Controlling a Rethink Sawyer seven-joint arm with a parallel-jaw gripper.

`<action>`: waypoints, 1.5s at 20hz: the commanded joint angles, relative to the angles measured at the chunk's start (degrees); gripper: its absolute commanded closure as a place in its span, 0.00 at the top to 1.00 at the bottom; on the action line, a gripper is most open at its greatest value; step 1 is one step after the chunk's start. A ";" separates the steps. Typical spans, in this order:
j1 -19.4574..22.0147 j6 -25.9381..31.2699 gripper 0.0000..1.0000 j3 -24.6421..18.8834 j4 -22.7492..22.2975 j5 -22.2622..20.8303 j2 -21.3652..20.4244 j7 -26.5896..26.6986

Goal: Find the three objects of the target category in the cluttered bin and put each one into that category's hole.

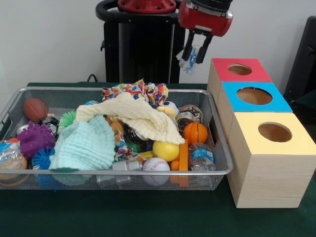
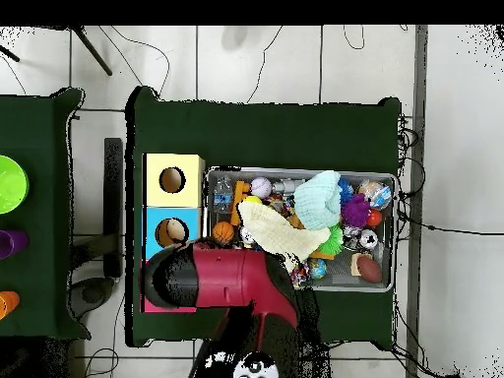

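Note:
My gripper (image 1: 195,55) hangs high at the back, just left of the red-topped box (image 1: 240,69) and above the bin's far right corner. It is shut on a small clear crinkly water bottle (image 1: 192,58) with a blue label, which hangs between the fingers. Another such bottle (image 1: 201,156) lies in the wire-mesh bin (image 1: 113,174) at its front right corner; it also shows in the overhead view (image 2: 223,189). In the overhead view my arm (image 2: 217,281) covers the gripper and the red box. A third bottle shows at the bin's front left corner.
Blue-topped (image 1: 254,96) and yellow-topped (image 1: 274,132) boxes with round holes stand in a row right of the bin. The bin holds a cream cloth (image 1: 138,116), a mint cloth (image 1: 86,145), balls, cans and toys. Coloured cups (image 2: 10,184) stand on a side table.

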State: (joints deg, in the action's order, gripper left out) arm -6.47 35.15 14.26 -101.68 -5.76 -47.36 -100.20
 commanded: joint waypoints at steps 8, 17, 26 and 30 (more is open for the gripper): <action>-6.99 0.12 0.00 3.10 -4.73 5.14 3.19 -22.76; -10.09 4.97 0.00 3.94 -0.86 7.58 4.89 -25.23; -12.06 6.29 0.00 4.57 1.22 10.29 6.54 -26.25; -12.70 7.15 0.00 5.17 2.28 10.98 7.03 -26.04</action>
State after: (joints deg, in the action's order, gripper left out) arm -19.12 35.28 19.80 -101.03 2.53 -42.47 -110.65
